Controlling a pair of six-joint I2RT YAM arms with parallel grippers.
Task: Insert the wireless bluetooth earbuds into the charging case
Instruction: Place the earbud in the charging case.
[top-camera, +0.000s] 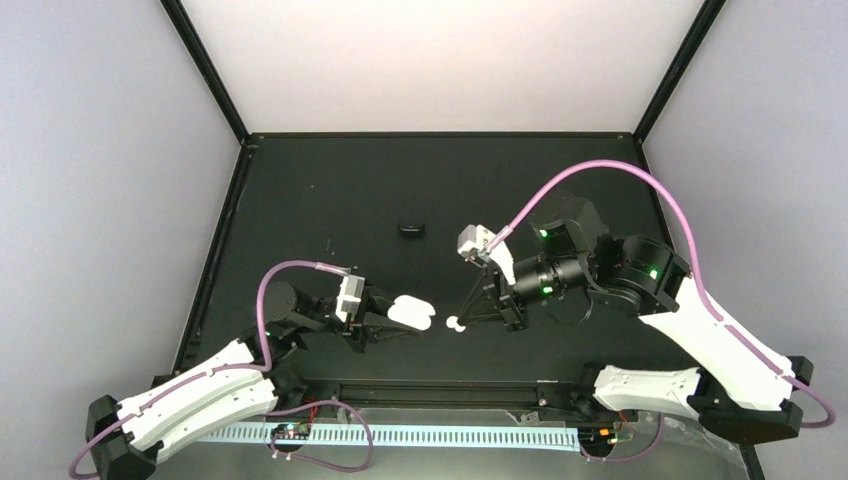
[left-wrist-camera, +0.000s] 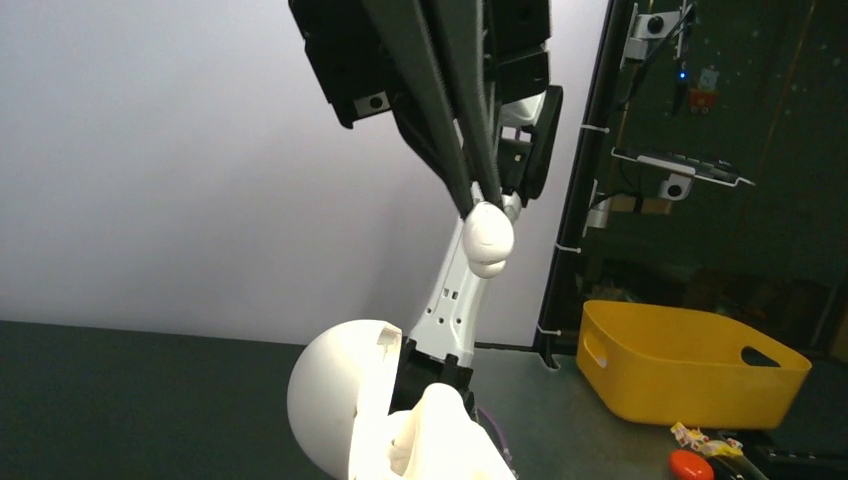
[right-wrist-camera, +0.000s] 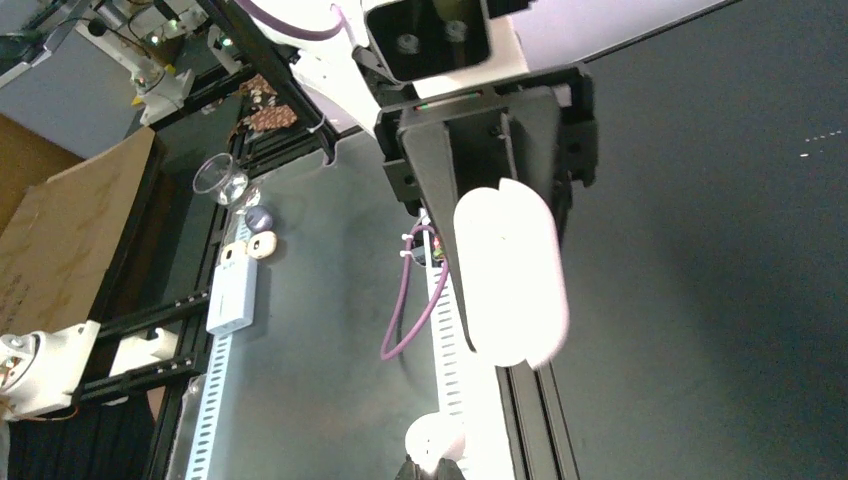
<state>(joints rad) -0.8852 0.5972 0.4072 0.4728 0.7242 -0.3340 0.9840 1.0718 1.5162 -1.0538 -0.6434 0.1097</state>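
The left pincer is clamped on a white charging case, which is held clear of the counter with its free end turned toward the right arm. In the left wrist view the case's rounded lid is seen swung open beside the base. In the right wrist view the case is seen end-on as a pale oblong between the two black fingers of the left pincer.

The right pincer is closed together on a white earbud, which is pinched at the very tips of the fingers. The earbud is held just beside the case's free end, apart from it and not seated in it. Seen from the left wrist, it hangs above the open case.

A small black oblong object lies on the counter beyond the case, well apart from it and toward the far edge. It is too small to be identified further. A yellow bin is seen past the case in the left wrist view, off the counter's side.
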